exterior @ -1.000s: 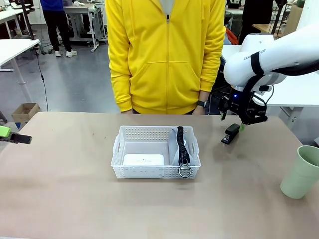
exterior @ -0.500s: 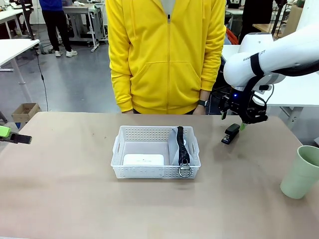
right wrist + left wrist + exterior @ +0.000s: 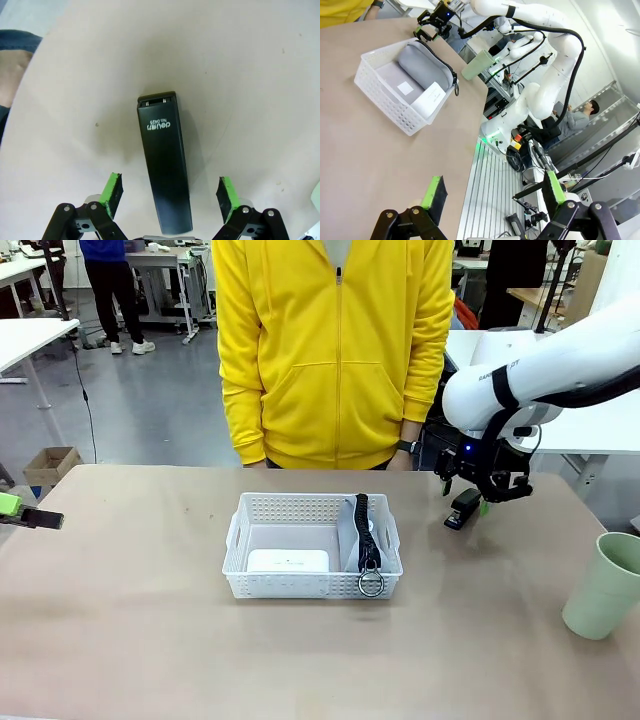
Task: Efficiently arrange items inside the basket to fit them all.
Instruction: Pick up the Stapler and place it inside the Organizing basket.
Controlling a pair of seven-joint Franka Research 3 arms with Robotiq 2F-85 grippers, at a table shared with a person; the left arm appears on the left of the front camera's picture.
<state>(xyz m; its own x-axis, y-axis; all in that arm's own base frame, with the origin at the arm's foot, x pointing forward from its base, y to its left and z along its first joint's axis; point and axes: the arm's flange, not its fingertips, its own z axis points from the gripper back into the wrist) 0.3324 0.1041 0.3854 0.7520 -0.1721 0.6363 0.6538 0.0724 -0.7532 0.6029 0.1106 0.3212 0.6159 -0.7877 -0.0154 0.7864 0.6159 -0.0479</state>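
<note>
Your left jaws hang spread and empty at the desk's point(image 3: 130, 640) left edge, green pads point(image 3: 434, 194) wide apart, well clear of everything.

The basket point(image 3: 312, 585) sits well to their right, between your two arms. Inside it the box point(image 3: 288, 561) lies flat on the side nearer the left jaws. The pouch point(image 3: 352, 530) stands on edge on the side nearer the right jaws, with its strap and ring draped over the near rim.

The step in hand looks like picking up the stapler point(image 3: 464, 510). Your right jaws are released and hover just above it. In the wrist view it lies lengthwise between the two pads point(image 3: 112, 192), touching neither. Next you would lower, clench across its narrow width and carry it left to the bare floor of the basket behind the box.

The cup point(image 3: 605, 585) stands upright on the desk, to the right of the right jaws and nearer you. It likely goes in last, and fitting it looks the tightest.

Count:
- One basket.
- One box and one pouch, both in the basket.
- One stapler and one cup, both out on the desk.
</note>
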